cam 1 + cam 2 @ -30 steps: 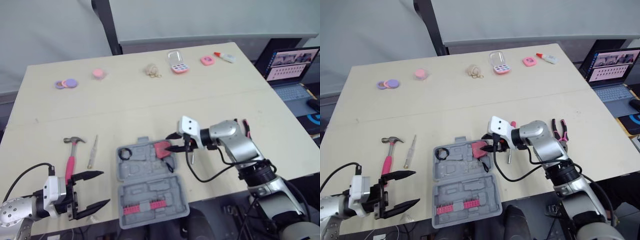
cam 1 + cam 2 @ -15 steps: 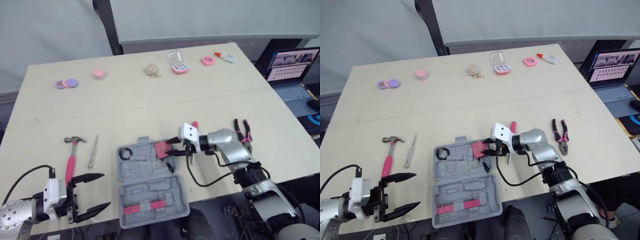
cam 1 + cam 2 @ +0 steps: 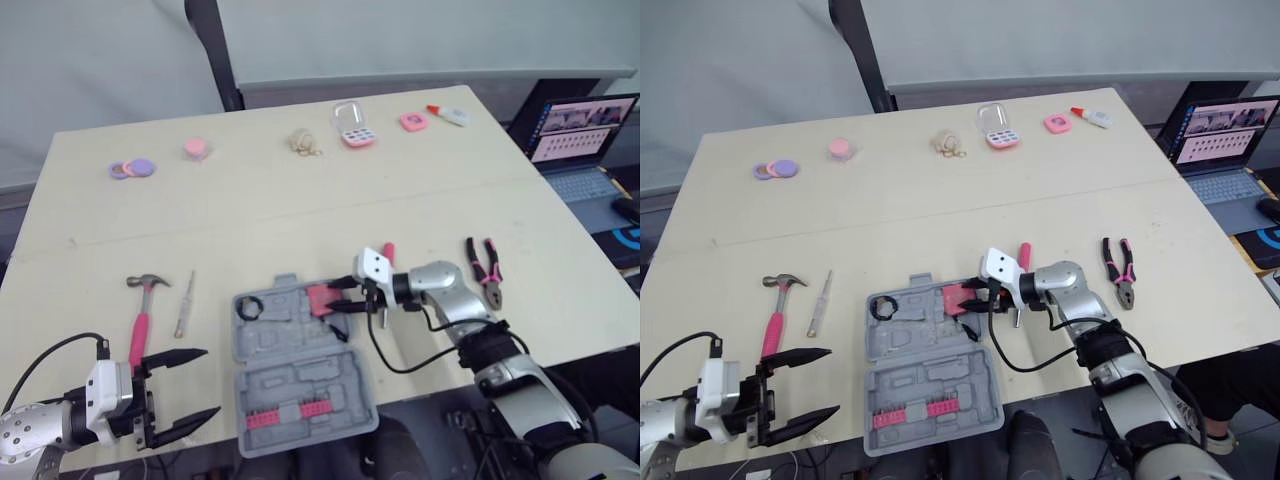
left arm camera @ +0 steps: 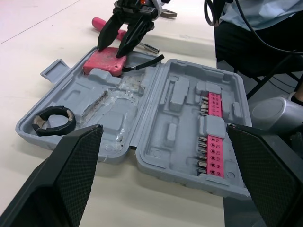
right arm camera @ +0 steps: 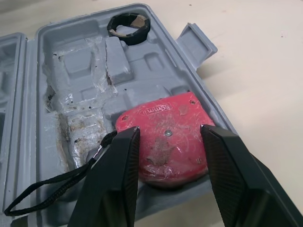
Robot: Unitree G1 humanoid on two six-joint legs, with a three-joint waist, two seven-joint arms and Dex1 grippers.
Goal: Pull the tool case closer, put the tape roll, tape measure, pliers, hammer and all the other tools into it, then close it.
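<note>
Right gripper (image 3: 975, 301) is clasping the tape measure (image 3: 956, 297) at the case's (image 3: 930, 375) one o'clock corner. Left gripper (image 3: 830, 382), fingers spread, is hovering at eight o'clock.

The pale counter (image 3: 940, 200) carries an open grey tool case (image 3: 930, 385) near its front edge. A hammer (image 3: 775, 320) and a thin screwdriver (image 3: 820, 303) lie to the case's left, and pliers (image 3: 1117, 268) to its right. Purple discs (image 3: 775, 169), a clear box (image 3: 996, 127) and a small bottle (image 3: 1092, 117) line the far edge.
</note>
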